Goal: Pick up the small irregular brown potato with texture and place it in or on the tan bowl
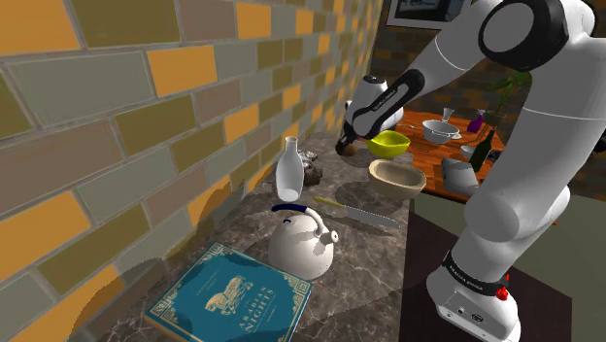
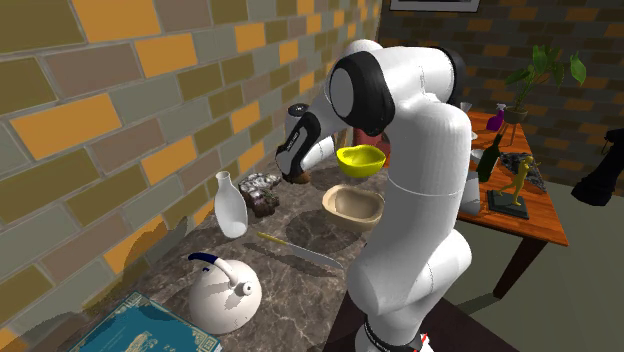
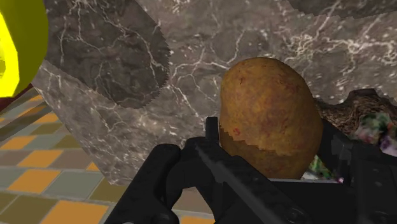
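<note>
**Now gripping one potato**

The single black gripper (image 3: 270, 156) is clasping one brown potato (image 3: 267, 114) between its two fingers, hanging above the marble counter (image 1: 361, 264). One tan bowl (image 1: 396, 178) and one yellow bowl (image 1: 388, 145) are sitting nearby. Farther out, one knife (image 1: 359, 212), one white kettle (image 1: 301, 243) and one book (image 1: 233, 296) are lying.

Speckled golden-brown on the potato (image 3: 267, 108), black on the claw (image 3: 272, 145). Dark grey veined with white on the bench (image 1: 243, 228), with a tan bowl (image 1: 396, 178) and a yellow bowl (image 1: 388, 146). Teal on the book (image 1: 233, 296), white with a blue handle on the kettle (image 1: 301, 251)
</note>
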Controlling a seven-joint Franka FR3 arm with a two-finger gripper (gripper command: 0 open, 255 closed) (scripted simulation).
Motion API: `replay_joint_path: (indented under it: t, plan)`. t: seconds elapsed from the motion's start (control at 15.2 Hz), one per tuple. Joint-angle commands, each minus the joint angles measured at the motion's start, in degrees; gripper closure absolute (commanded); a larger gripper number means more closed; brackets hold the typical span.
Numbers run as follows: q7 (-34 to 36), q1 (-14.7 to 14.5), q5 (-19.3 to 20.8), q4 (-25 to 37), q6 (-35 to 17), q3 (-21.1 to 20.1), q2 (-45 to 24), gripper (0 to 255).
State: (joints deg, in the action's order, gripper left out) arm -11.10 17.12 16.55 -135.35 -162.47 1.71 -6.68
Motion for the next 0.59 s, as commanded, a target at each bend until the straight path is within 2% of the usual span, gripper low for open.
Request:
replay_joint_path:
  t: [0.0, 0.53]
  plan:
    - [-0.9, 0.1, -0.9, 0.0, 1.5, -0.3, 1.4, 255]
    - [-3.5, 0.1, -3.6, 1.4, 7.0, -0.8, 5.7, 255]
